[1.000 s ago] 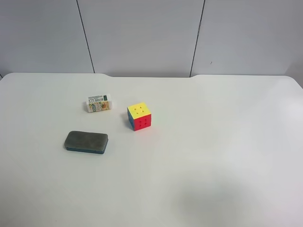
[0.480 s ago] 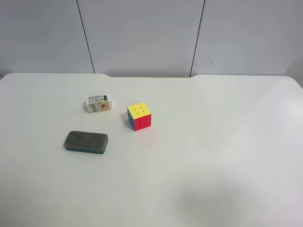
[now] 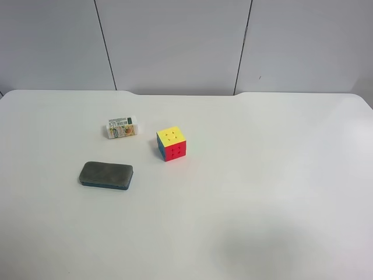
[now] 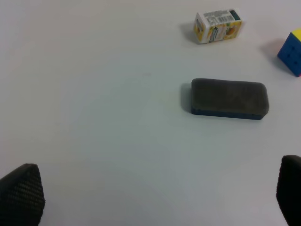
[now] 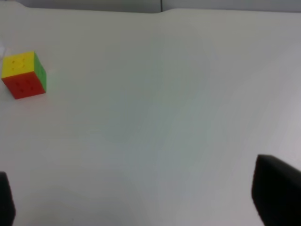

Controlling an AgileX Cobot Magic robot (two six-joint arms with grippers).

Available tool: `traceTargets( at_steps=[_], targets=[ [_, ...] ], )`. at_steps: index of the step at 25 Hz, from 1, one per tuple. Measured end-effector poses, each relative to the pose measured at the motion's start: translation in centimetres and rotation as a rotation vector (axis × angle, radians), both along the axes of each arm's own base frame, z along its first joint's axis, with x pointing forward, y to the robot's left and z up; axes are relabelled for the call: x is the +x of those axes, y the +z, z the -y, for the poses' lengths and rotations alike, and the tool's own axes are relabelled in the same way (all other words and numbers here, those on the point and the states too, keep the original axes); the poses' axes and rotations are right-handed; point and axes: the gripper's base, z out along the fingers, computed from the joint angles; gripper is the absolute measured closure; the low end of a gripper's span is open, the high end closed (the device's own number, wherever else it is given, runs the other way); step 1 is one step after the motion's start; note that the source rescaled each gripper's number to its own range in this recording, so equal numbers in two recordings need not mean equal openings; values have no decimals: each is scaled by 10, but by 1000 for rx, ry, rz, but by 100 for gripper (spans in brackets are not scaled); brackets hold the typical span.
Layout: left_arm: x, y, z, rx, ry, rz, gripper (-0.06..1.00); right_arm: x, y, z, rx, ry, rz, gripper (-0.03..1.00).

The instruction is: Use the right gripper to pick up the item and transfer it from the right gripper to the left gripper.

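Observation:
The item, a flat eraser [image 3: 106,175] with a dark grey felt top and blue base, lies on the white table at the left of the exterior high view. It also shows in the left wrist view [image 4: 229,98], well ahead of the left gripper [image 4: 155,195], whose black fingertips [image 4: 21,190] stand wide apart and empty. The right gripper [image 5: 141,200] is open and empty, with one black fingertip [image 5: 275,193] showing clearly. The eraser is out of the right wrist view. Neither arm shows in the exterior high view.
A multicoloured puzzle cube [image 3: 171,143] stands right of the eraser and shows in the right wrist view [image 5: 23,74] and at the edge of the left wrist view [image 4: 291,47]. A small white labelled packet [image 3: 121,128] lies behind the eraser, also in the left wrist view [image 4: 218,25].

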Motion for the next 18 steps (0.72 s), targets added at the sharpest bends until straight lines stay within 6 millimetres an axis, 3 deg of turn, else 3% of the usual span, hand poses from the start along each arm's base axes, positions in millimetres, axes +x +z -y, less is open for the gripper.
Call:
traceTargets(
  at_steps=[18],
  targets=[
    [9, -7, -1, 1, 7, 21, -6, 0, 0, 0, -1, -45, 0, -2]
  ],
)
